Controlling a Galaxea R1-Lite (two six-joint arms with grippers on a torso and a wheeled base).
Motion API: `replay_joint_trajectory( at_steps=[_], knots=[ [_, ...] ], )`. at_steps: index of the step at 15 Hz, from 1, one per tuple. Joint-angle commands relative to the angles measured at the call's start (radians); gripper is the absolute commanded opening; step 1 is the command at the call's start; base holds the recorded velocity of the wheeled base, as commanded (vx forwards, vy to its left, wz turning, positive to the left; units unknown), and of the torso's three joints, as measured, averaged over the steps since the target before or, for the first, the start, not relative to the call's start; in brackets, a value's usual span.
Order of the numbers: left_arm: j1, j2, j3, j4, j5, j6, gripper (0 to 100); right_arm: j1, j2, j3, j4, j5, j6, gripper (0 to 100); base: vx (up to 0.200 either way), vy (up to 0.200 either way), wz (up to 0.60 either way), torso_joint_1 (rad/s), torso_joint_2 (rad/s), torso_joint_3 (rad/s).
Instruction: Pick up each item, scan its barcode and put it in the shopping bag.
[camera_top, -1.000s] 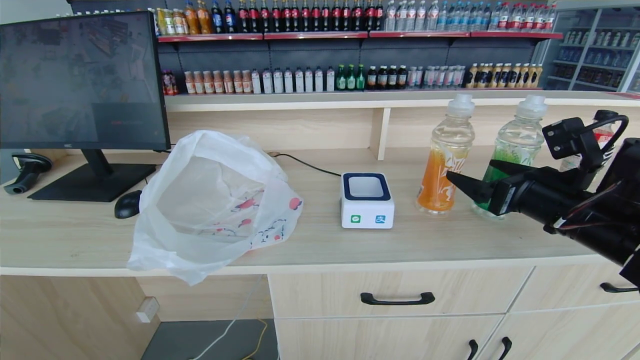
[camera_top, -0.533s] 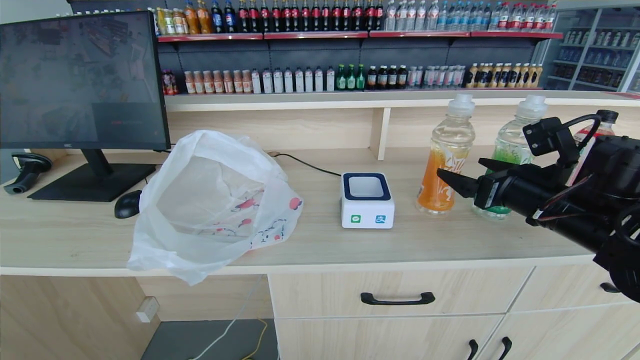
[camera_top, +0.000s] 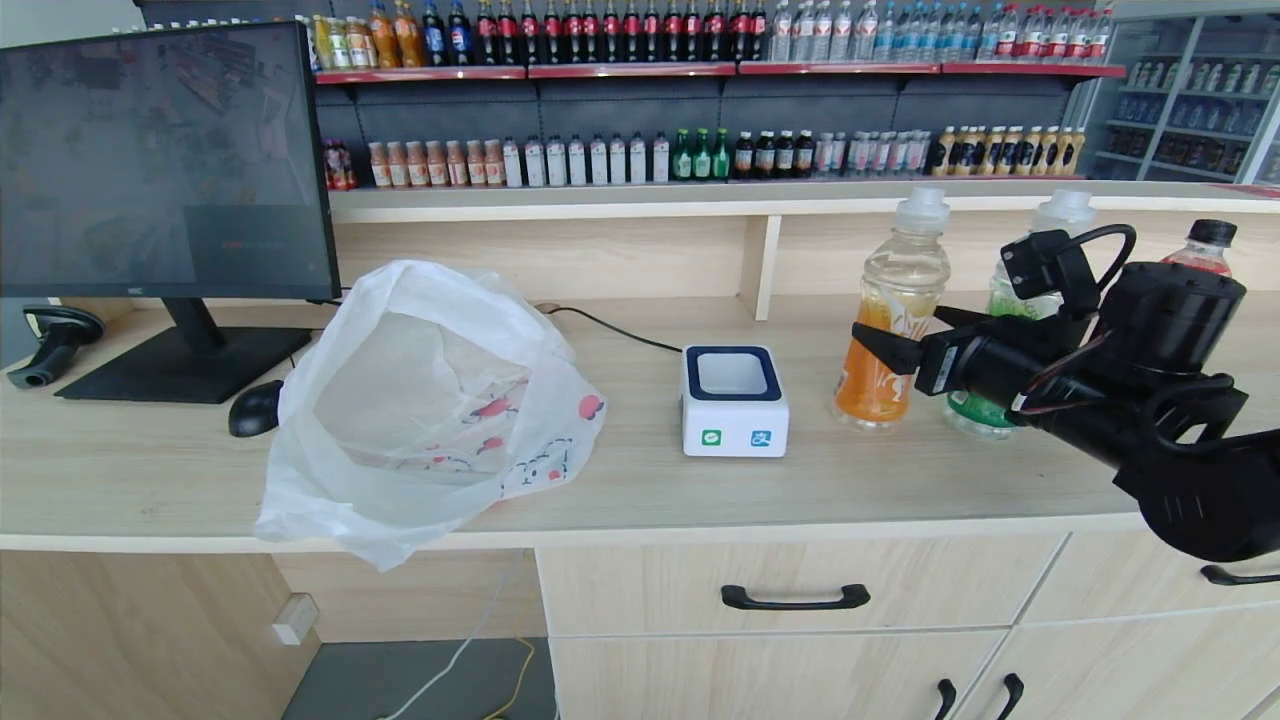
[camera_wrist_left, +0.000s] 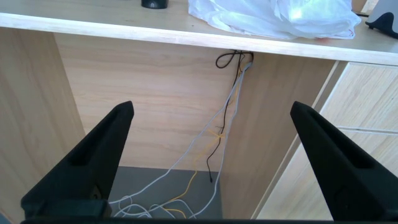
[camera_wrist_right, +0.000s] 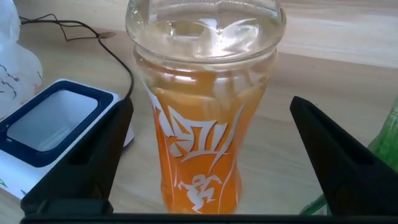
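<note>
Orange drink bottle: clear ribbed plastic, pinched waist, white print, white sport cap, orange up to about the middle. It stands upright on the desk, right of the scanner.

Right pincer: released, black tapered fingers spread wide with the bottle's waist between them. There are slim gaps on both sides in the wrist view; I can't tell if the near fingertip touches. Nothing is clamped.

Green-label bottle: clear plastic, white cap, just beside the orange one on its right. It is mostly hidden behind the right arm, with only the cap and base clear.

A third bottle, with a black cap and red label, is farther right behind the arm. Its lower body is hidden.

Scanner: small white box with a dark blue rim around a pale window, a cable running off behind it. It sits mid-desk, near the orange bottle but apart from it.

Shopping bag: thin translucent white plastic with a red cartoon print, crumpled and slumped, mouth open. It lies left of the scanner, with its lower part hanging over the desk's front edge.

Left pincer: released and holding nothing. It is below the desk edge, facing the wood-grain recess with loose cables.

Also on the light wood desk are a dark monitor, a black mouse and a black handheld scanner gun at far left. Shelves of drink bottles run behind, too small to tell apart. Drawers with a black handle sit below.
</note>
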Motion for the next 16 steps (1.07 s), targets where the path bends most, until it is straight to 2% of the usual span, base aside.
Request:
replay_joint_trajectory(
  at_steps=[1,6,8,13,16],
  knots=[
    [0.0,0.0,0.0,0.0,0.0,-0.001,100,-0.001,0.042,-0.043,0.0,-0.003,-0.002,100,0.0,0.0,0.0,0.0,0.0,0.0],
    [0.0,0.0,0.0,0.0,0.0,-0.001,100,-0.004,0.056,-0.064,0.003,-0.016,-0.013,100,0.0,0.0,0.0,0.0,0.0,0.0],
    [0.0,0.0,0.0,0.0,0.0,-0.001,100,0.005,0.062,-0.084,0.011,-0.109,-0.019,100,0.0,0.0,0.0,0.0,0.0,0.0],
    [0.0,0.0,0.0,0.0,0.0,-0.001,100,0.08,0.064,-0.099,0.011,-0.181,-0.013,100,0.0,0.0,0.0,0.0,0.0,0.0],
    [0.0,0.0,0.0,0.0,0.0,-0.001,100,0.088,0.065,-0.102,0.011,-0.206,-0.013,100,0.0,0.0,0.0,0.0,0.0,0.0]
  ],
)
